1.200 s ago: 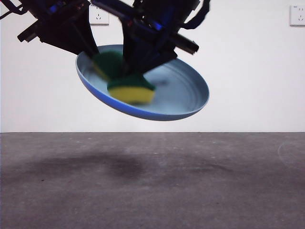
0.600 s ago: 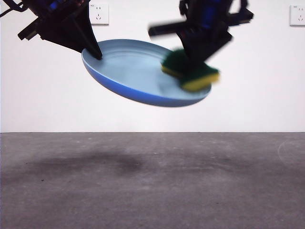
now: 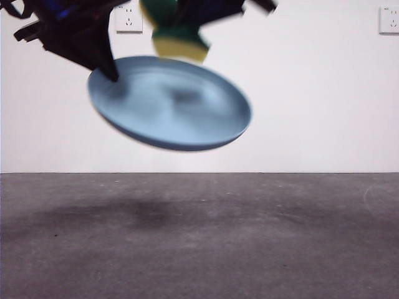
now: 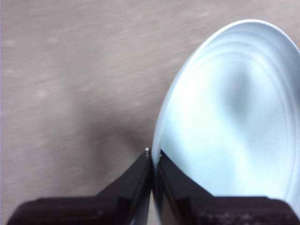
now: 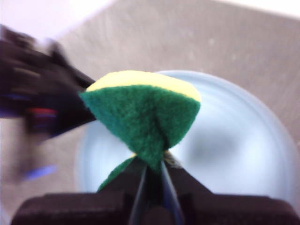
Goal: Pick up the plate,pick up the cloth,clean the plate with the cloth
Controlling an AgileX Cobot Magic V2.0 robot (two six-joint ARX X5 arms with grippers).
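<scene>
The light-blue plate hangs tilted in the air, high over the table. My left gripper is shut on its rim at the upper left; the left wrist view shows the jaws pinching the plate's edge. My right gripper is shut on the cloth, a yellow sponge with a green scouring face, squeezed into a fold. In the front view the cloth is just above the plate's far rim, at the top of the picture. The plate lies below it in the right wrist view.
The grey table lies far below both arms, with the plate's shadow on it. A white wall with two sockets stands behind. My left arm shows blurred in the right wrist view.
My right gripper has lifted the cloth off the plate's right side and swung it up and left, above the plate. The plate has shifted left and tilted more toward the camera.
</scene>
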